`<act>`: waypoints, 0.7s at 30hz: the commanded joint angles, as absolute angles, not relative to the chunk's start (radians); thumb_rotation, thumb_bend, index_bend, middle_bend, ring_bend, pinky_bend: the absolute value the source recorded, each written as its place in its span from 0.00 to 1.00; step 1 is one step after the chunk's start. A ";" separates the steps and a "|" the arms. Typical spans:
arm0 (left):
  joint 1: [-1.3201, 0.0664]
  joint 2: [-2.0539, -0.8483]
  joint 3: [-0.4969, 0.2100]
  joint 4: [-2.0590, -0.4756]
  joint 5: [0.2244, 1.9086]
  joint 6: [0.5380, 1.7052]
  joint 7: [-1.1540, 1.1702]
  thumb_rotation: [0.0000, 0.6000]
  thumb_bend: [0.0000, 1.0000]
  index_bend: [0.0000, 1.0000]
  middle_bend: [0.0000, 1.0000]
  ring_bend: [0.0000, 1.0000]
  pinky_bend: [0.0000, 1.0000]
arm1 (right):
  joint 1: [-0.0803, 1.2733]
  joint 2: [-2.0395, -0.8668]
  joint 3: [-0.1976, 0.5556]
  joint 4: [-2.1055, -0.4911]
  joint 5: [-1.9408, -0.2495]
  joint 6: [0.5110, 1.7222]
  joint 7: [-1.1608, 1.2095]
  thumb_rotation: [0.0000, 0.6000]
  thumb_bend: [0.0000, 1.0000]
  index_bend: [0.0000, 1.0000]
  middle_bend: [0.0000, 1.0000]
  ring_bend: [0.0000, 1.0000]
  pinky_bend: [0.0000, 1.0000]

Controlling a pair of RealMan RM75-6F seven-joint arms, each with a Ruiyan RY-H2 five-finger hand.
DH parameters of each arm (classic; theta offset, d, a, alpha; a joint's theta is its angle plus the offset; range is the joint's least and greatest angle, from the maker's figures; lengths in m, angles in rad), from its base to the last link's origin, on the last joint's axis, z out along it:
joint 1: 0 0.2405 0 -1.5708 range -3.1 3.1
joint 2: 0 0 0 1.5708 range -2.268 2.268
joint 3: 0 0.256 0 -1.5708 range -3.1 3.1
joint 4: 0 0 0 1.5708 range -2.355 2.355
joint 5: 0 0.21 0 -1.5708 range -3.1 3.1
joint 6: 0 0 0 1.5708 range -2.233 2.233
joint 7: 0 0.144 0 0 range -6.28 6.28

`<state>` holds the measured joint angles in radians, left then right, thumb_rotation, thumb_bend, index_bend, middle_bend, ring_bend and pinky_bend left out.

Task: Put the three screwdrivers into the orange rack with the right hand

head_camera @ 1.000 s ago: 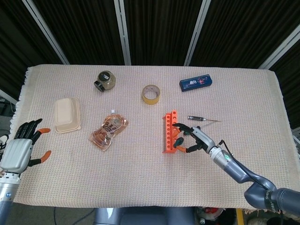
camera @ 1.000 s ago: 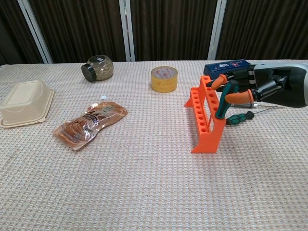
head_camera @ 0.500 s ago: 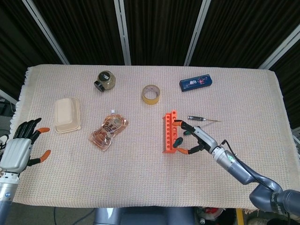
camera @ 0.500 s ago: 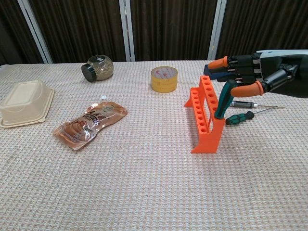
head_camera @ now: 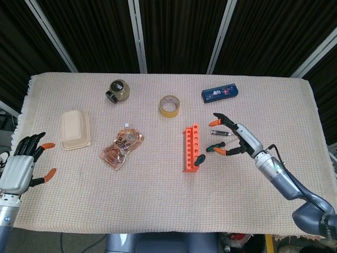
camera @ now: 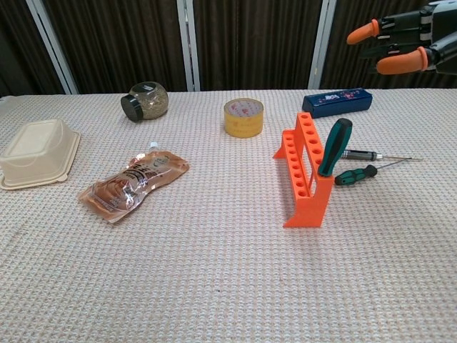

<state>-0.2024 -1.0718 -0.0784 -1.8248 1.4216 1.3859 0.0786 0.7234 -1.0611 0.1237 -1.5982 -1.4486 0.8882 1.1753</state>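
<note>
Orange rack (camera: 305, 168): stands near the middle of the cloth-covered table (head_camera: 158, 211), long axis running from near edge to far edge.

Large screwdriver (camera: 334, 146), green-and-black handle: seated in the rack's nearest hole, leaning toward the right edge. No hand touches it.

Small green-handled screwdriver (camera: 355, 174): lies flat on the cloth just right of the rack.

Slim dark screwdriver (camera: 364, 154): lies flat just beyond the green one, shaft pointing toward the right edge.

Right hand (head_camera: 235, 138): raised above the cloth, to the right of the rack and over the two loose screwdrivers; fingers spread, holding nothing, apart from the rack.

Left hand (head_camera: 22, 166): at the left edge near the near corner, fingers apart, holding nothing.

Other items: tape roll (camera: 243, 117) beyond the rack; blue box (camera: 336, 101) toward the far right; jar (camera: 145, 101) toward the far left; snack pouch (camera: 133, 183) left of centre; beige lidded container (camera: 37, 151) by the left edge.
</note>
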 commanded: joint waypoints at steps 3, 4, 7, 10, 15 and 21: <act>-0.201 -1.070 -0.077 -1.831 1.428 1.390 0.082 1.00 0.27 0.25 0.02 0.01 0.00 | 0.753 -1.073 0.145 -1.528 -1.311 0.788 0.923 1.00 0.22 0.29 0.03 0.00 0.00; -0.201 -1.070 -0.076 -1.832 1.429 1.391 0.085 1.00 0.27 0.25 0.02 0.01 0.00 | 0.760 -1.083 0.142 -1.511 -1.303 0.778 0.879 1.00 0.22 0.29 0.03 0.00 0.00; -0.200 -1.067 -0.076 -1.836 1.429 1.391 0.091 1.00 0.27 0.25 0.02 0.01 0.00 | 0.776 -1.117 0.135 -1.466 -1.284 0.758 0.757 1.00 0.22 0.29 0.03 0.00 0.00; -0.199 -1.062 -0.077 -1.842 1.428 1.394 0.098 1.00 0.27 0.25 0.02 0.01 0.00 | 0.794 -1.163 0.127 -1.417 -1.258 0.745 0.606 1.00 0.22 0.30 0.03 0.00 0.00; -0.196 -1.057 -0.076 -1.845 1.426 1.397 0.104 1.00 0.27 0.25 0.02 0.01 0.00 | 0.819 -1.226 0.119 -1.361 -1.219 0.742 0.386 1.00 0.22 0.30 0.03 0.00 0.00; -0.197 -1.057 -0.076 -1.844 1.419 1.392 0.105 1.00 0.27 0.25 0.02 0.01 0.00 | 0.848 -1.303 0.109 -1.325 -1.166 0.749 0.127 1.00 0.22 0.32 0.03 0.00 0.00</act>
<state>-0.1968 -1.0566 -0.0763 -1.8439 1.4196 1.3922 0.1050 0.8229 -1.2464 0.1173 -1.3604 -1.2082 0.7504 0.2455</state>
